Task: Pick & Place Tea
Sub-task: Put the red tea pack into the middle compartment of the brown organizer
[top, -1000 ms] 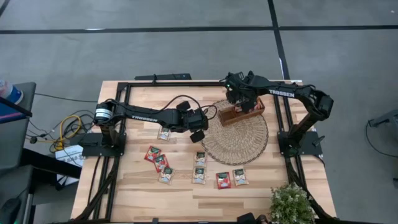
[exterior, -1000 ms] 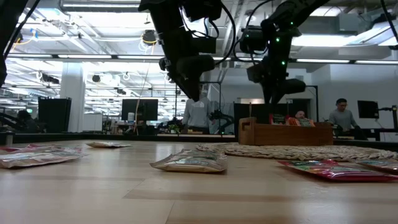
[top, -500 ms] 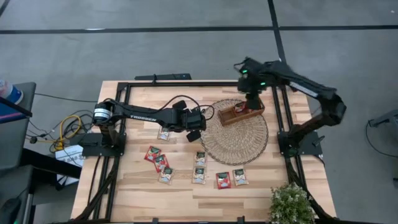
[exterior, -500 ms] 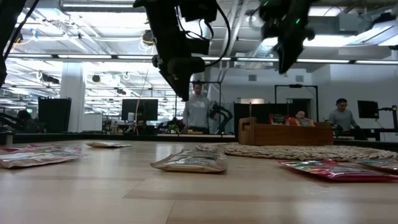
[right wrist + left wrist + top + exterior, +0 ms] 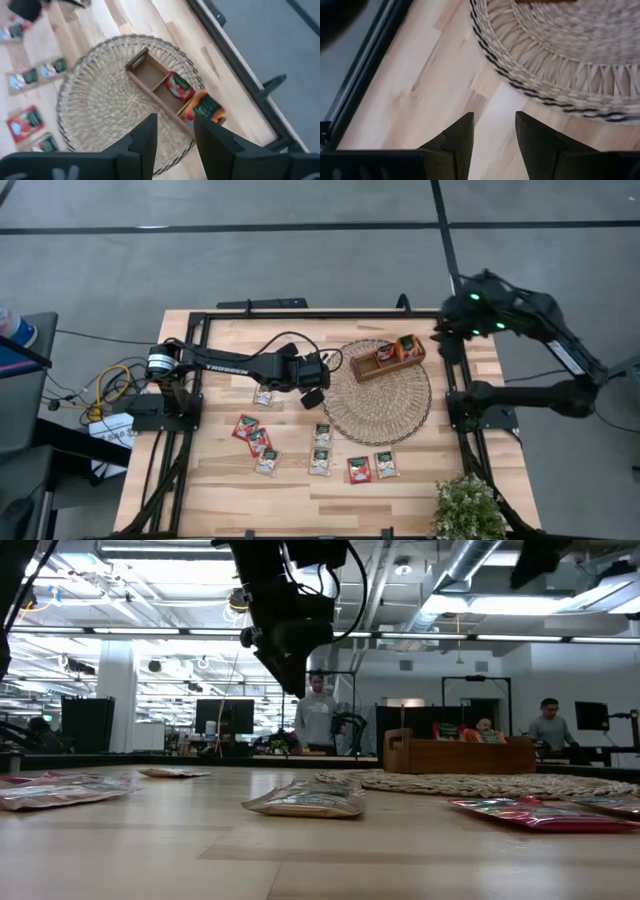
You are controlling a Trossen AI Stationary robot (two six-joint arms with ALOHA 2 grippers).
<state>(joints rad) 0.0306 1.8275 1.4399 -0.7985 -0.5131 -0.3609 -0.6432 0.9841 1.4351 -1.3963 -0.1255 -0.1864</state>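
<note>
Right gripper (image 5: 172, 142) has swung off the round woven mat (image 5: 390, 395), jaws ajar, empty.

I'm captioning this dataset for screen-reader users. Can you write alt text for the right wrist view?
A wooden tray sits on a round wicker mat, seen from above past the right gripper, whose fingers are apart and hold nothing. Tea sachets fill the tray's compartments at one end; the others look empty. More sachets lie on the table.
</note>
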